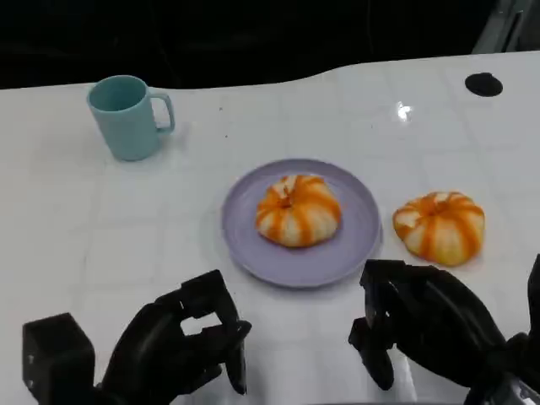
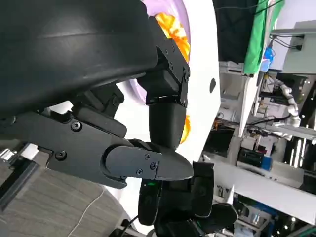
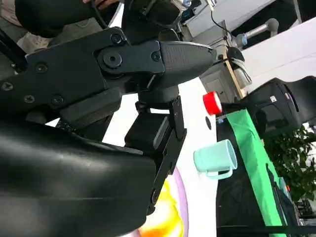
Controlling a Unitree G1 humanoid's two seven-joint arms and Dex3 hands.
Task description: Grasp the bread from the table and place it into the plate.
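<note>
One orange-and-white striped bread (image 1: 440,224) lies on the white table just right of the lavender plate (image 1: 359,245). A second, similar bread (image 1: 298,209) sits in the middle of that plate. My right hand (image 1: 422,325) hovers near the table's front edge, just in front of the loose bread, fingers curled closed, holding nothing. My left hand (image 1: 181,342) is at the lower left, in front of the plate's left side, also empty with its fingers closed. The left wrist view shows my left hand (image 2: 148,148), the plate's bread (image 2: 170,29) and a sliver of the loose bread (image 2: 185,129).
A teal mug (image 1: 128,116) stands at the back left, also visible from the right wrist (image 3: 215,158). A small black disc (image 1: 483,83) lies at the far right near the table's curved back edge. A red object (image 3: 212,102) sits beyond the table.
</note>
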